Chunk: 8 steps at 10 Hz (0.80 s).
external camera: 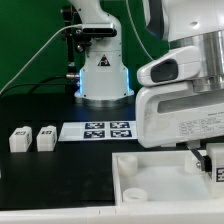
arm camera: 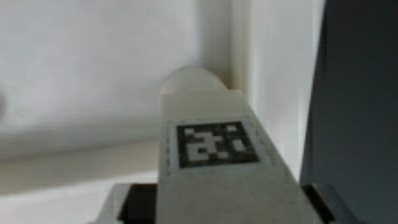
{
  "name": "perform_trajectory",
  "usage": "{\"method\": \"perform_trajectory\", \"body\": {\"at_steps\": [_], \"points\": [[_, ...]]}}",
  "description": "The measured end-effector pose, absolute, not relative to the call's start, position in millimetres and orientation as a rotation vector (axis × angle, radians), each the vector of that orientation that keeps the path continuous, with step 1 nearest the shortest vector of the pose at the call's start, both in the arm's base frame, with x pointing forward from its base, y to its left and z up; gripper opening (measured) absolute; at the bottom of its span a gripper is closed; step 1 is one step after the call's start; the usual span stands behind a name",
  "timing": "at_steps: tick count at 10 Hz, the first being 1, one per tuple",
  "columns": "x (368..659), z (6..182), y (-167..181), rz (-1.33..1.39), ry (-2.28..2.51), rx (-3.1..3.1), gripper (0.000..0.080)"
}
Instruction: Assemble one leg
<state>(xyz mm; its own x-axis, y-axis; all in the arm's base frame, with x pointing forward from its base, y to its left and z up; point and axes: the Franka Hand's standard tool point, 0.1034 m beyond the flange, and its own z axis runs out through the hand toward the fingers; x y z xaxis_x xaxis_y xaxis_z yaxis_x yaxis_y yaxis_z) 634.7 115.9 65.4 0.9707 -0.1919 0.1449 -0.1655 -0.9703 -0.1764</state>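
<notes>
In the wrist view a white leg (arm camera: 217,140) with a rounded tip and a black-and-white tag sits between my gripper's (arm camera: 222,208) fingers (arm camera: 135,204), which are shut on it. The leg points over a white panel (arm camera: 89,90), close to its edge beside the dark table (arm camera: 365,100). In the exterior view my gripper (external camera: 212,162) hangs low at the right, over the large white tabletop part (external camera: 160,182) with its raised rim. The leg is partly cut off there by the picture's right edge.
Two small white tagged parts (external camera: 20,139) (external camera: 46,138) stand on the black table at the exterior view's left. The marker board (external camera: 97,130) lies in the middle. The robot's base (external camera: 103,75) stands behind it.
</notes>
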Motion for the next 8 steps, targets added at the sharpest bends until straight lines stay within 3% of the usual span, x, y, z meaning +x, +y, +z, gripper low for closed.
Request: {"method": "perform_trajectory", "body": {"at_steps": [8], "points": [[629.3, 63.9, 113.6, -0.078, 1.519, -2.383, 0.031]]}}
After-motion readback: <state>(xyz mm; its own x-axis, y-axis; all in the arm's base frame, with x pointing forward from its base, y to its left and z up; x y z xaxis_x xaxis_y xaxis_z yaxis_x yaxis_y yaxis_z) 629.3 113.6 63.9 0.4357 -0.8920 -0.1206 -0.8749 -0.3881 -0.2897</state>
